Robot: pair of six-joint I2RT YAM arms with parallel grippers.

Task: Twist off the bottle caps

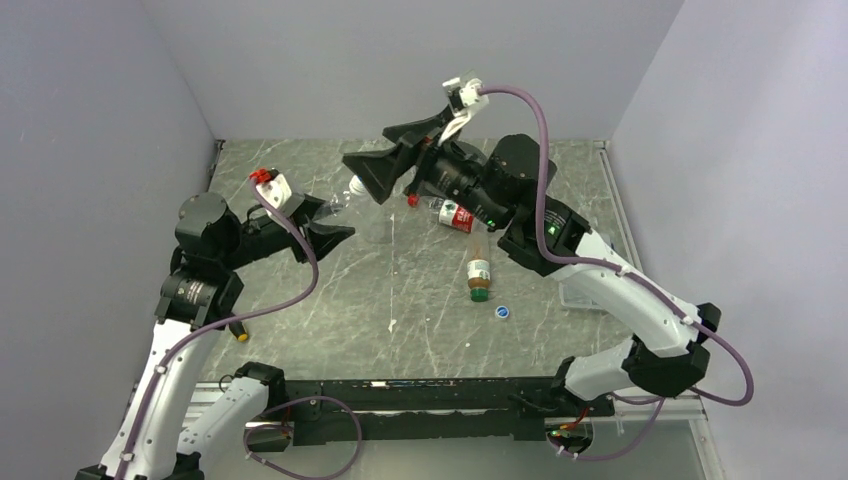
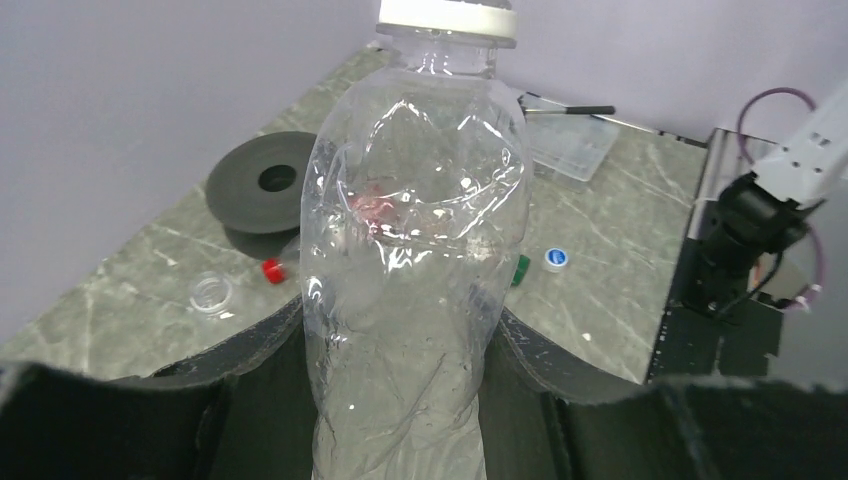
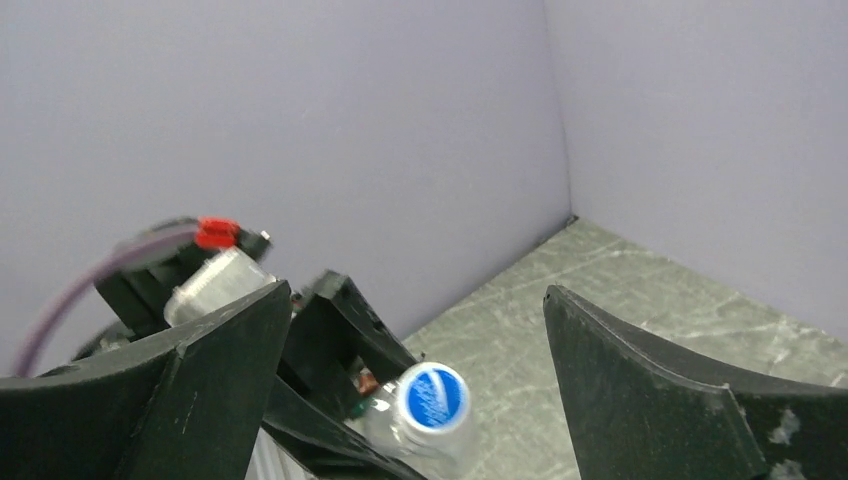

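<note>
Left gripper [image 2: 400,330] clamps a clear bottle [image 2: 410,230] off the table [image 1: 420,330], its cap [image 3: 432,397] on; right gripper [image 3: 415,292] gapes wide, fingers either side of that cap, not touching

We log the setting as a robotics lab test cell. Evidence: plain lavender wall panels [image 1: 90,150] box in the table [image 1: 420,330] on three sides; its top is a grey marble-patterned sheet. The left arm [image 1: 165,370] and right arm [image 1: 620,285] are bolted to a black rail [image 1: 430,385] at the near edge, with purple cables [image 1: 300,270] looped along them and a green indicator light [image 1: 553,229] lit. Props: a clear bottle [image 2: 410,260], an amber bottle [image 1: 479,270], a loose blue cap [image 1: 502,312].
</note>
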